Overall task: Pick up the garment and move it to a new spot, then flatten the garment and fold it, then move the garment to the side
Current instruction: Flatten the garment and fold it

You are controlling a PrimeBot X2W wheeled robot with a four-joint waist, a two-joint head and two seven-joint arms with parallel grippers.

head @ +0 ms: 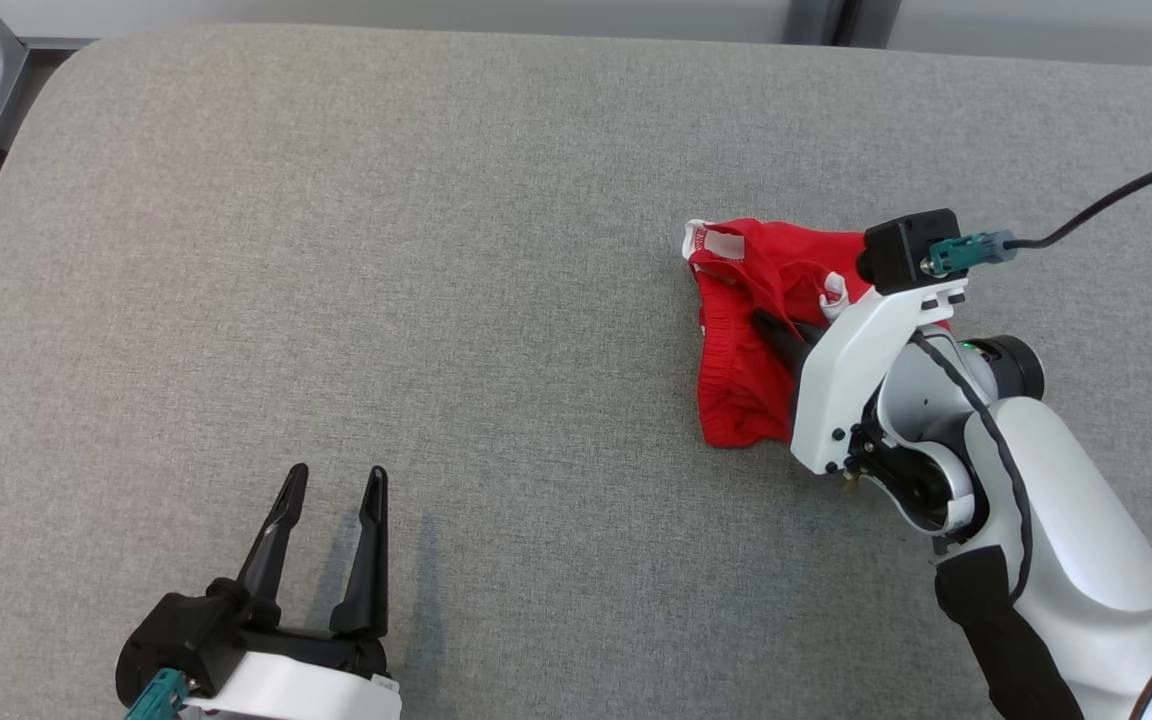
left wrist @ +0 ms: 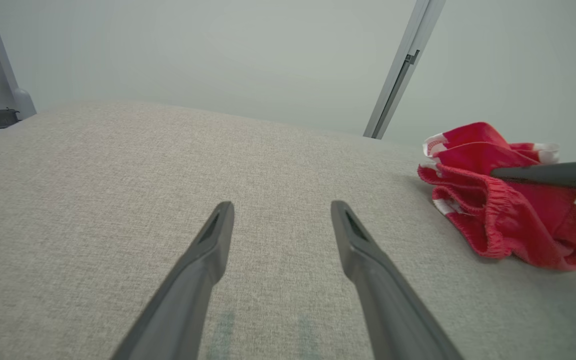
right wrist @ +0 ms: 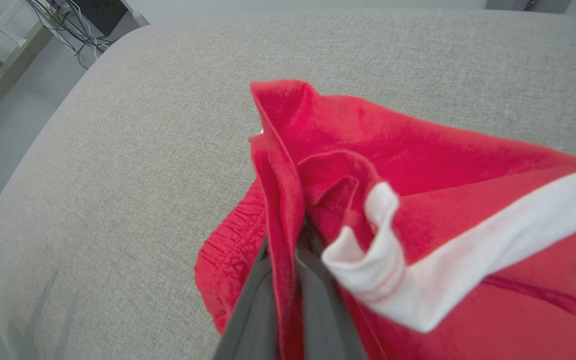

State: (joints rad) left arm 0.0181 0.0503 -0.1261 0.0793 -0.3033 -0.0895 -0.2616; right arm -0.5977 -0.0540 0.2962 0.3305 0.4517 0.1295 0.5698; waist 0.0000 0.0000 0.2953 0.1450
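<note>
red garment pinched at the right, left gripper idle

red cloth sits on the right half of the grey upholstered surface: we count one garment, crumpled, with white trim. from the head we see our right gripper reaching into its middle, but the cloth hides the fingertips there. the right wrist view settles it: the two dark fingers are closed tight on an upright red fold, with a curled white band just beside them. the left wrist view gives us a low side angle instead, where a gathered elastic hem faces us and one finger of the right gripper crosses the cloth from the right. our left gripper rests at the lower left, well apart from the garment, its two fingers spread wide and holding nothing. a white tag at the garment's far corner carries red marks, too small for us to read. we count two grippers and four dark fingers.
</note>
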